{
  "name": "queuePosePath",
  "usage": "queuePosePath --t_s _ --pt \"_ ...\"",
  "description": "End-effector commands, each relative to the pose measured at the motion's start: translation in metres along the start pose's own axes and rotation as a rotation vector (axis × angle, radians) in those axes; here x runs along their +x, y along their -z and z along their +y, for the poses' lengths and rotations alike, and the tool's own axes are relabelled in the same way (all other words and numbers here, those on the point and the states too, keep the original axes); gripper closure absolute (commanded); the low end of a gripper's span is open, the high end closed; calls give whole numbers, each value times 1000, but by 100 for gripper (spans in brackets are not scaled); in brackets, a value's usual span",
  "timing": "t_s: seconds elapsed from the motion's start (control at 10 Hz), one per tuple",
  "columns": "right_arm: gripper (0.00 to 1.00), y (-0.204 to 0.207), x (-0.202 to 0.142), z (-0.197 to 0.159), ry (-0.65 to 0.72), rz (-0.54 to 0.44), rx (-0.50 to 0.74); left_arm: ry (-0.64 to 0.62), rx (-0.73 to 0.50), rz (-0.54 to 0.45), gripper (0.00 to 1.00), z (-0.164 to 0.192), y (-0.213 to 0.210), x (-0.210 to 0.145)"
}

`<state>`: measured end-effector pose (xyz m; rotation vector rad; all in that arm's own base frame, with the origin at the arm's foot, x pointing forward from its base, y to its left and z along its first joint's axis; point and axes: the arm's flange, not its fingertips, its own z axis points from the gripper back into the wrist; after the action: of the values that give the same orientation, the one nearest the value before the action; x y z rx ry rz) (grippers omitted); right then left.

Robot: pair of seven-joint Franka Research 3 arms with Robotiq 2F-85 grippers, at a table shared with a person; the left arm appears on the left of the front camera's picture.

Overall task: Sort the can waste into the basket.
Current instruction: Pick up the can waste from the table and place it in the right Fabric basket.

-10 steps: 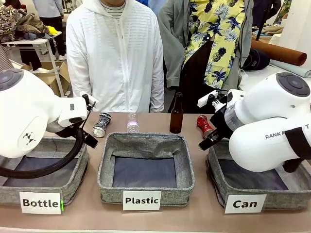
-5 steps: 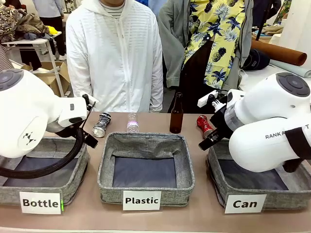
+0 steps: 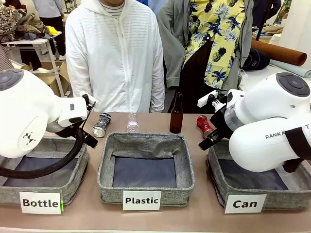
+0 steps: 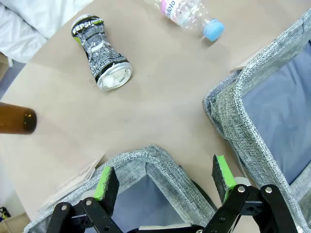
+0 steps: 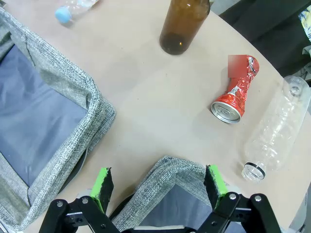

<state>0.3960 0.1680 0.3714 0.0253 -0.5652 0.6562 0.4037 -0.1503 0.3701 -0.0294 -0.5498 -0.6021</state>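
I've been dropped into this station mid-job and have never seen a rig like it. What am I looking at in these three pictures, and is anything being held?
Two white robot arms work at a table, with people standing at the far side. The wide picture comes from a fixed camera between the arms. The other two come from wrist cameras, looking along the left gripper and the right gripper. Both are open and hold nothing. Three grey bins stand nearest: the Bottle bin, Plastic bin and Can bin. Behind them lie a crushed silver can, a clear plastic bottle and a crushed red can; a brown bottle stands upright. A second clear bottle lies beside the red can.
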Motion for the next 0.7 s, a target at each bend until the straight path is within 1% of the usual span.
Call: queuePosePath --t_s 0.0,0.3,0.4,0.5,0.6 --pt "0 0 0 0 1 0 0 0 0 0 0 0 0 0" --pt "0 0 0 0 0 0 0 0 0 0 0 0 0 0" --pt "0 -21 10 -3 -1 4 39 36 -102 -11 0 -7 -21 8" --pt "0 -50 18 -7 0 23 132 41 -224 -51 0 -17 -53 16" --pt "0 -85 28 -10 142 68 286 -14 -376 -70 0 -31 -94 20"
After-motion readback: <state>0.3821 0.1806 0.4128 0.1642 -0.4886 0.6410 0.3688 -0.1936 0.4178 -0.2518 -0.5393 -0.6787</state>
